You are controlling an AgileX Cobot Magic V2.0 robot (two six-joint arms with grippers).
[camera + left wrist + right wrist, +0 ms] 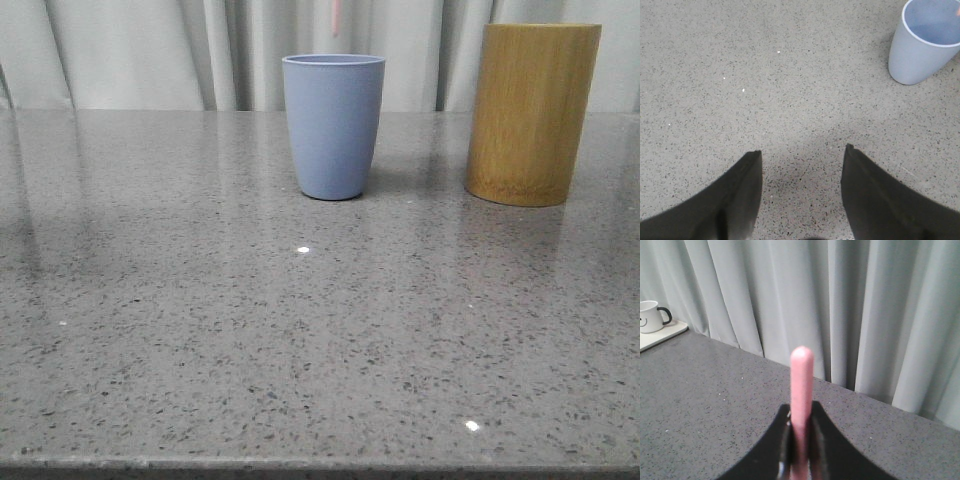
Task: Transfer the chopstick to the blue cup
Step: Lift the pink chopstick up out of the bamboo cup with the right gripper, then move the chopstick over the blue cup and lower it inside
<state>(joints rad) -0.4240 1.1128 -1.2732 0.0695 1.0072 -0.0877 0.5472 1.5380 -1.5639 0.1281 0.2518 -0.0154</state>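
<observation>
The blue cup [333,125] stands upright at the back middle of the table, and it also shows in the left wrist view [925,42], where its inside looks empty. A pale pink chopstick [802,375] is clamped between the jaws of my right gripper [801,412], with its rounded end sticking out past the fingertips. In the front view a thin pink sliver of the chopstick [337,18] hangs above the cup's rim at the top edge. My left gripper [802,150] is open and empty over bare table, off to one side of the cup. Neither gripper's body shows in the front view.
A taller yellow-brown bamboo cylinder [530,110] stands to the right of the blue cup. Pale curtains hang behind the table. In the right wrist view a white mug [650,317] sits on a pale tray [667,332] at the table's far edge.
</observation>
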